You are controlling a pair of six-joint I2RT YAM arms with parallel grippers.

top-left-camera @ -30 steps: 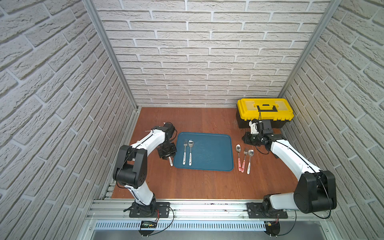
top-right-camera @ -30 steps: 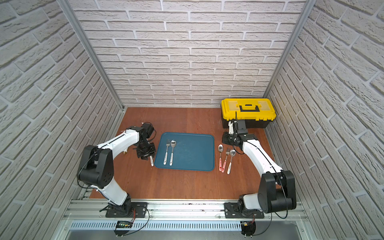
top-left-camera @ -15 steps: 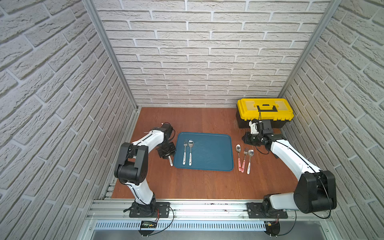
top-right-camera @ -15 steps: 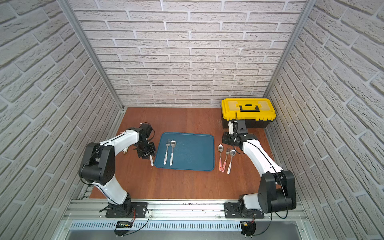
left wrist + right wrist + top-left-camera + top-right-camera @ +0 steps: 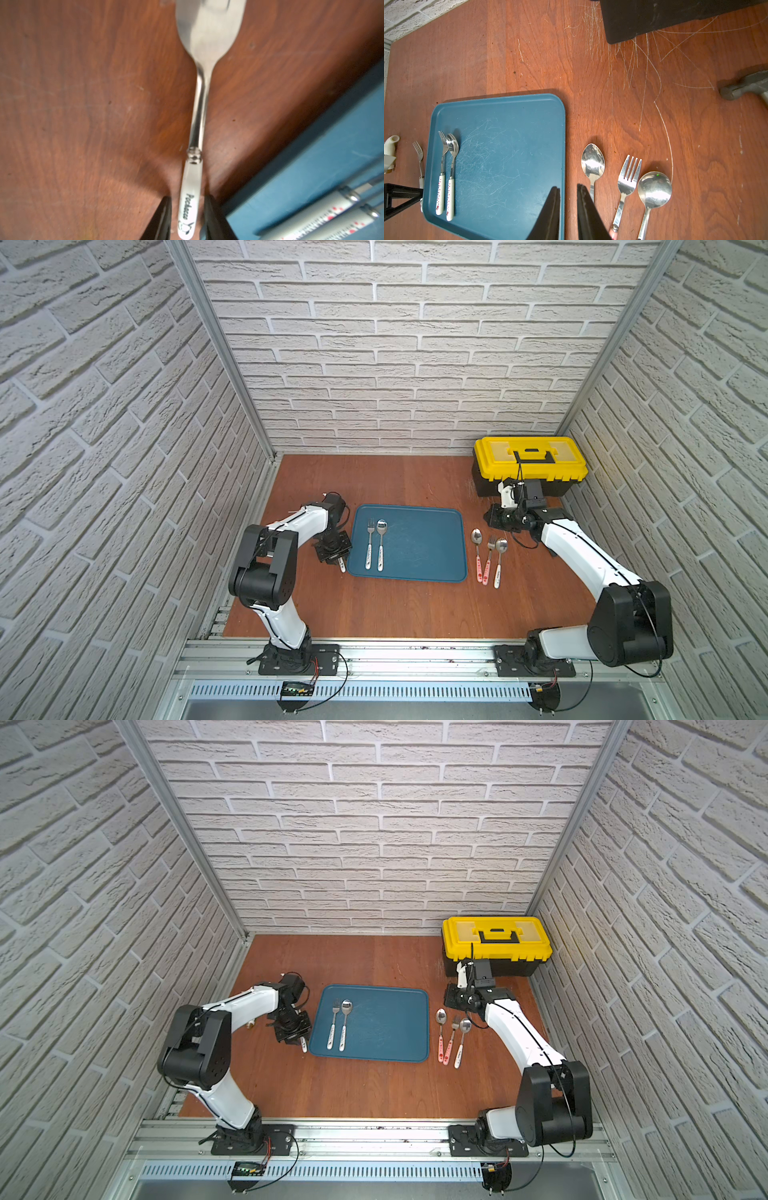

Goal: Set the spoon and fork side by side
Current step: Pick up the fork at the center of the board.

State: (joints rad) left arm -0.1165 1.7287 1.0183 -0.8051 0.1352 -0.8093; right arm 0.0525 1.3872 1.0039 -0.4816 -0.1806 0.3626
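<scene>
Lying on grained wooden table (image 5: 83,104), slim white-handled steel fork (image 5: 200,99) gleams.

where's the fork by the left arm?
Left wrist view: the fork lies on the table beside the tray's left edge, handle between the left gripper's fingers.

We see our left hand (image 5: 188,207) with its fingers (image 5: 164,218) flanking the fork (image 5: 199,108), which points to twelve o'clock on the wooden surface (image 5: 83,104); blue tray (image 5: 311,166) at four o'clock.
</scene>
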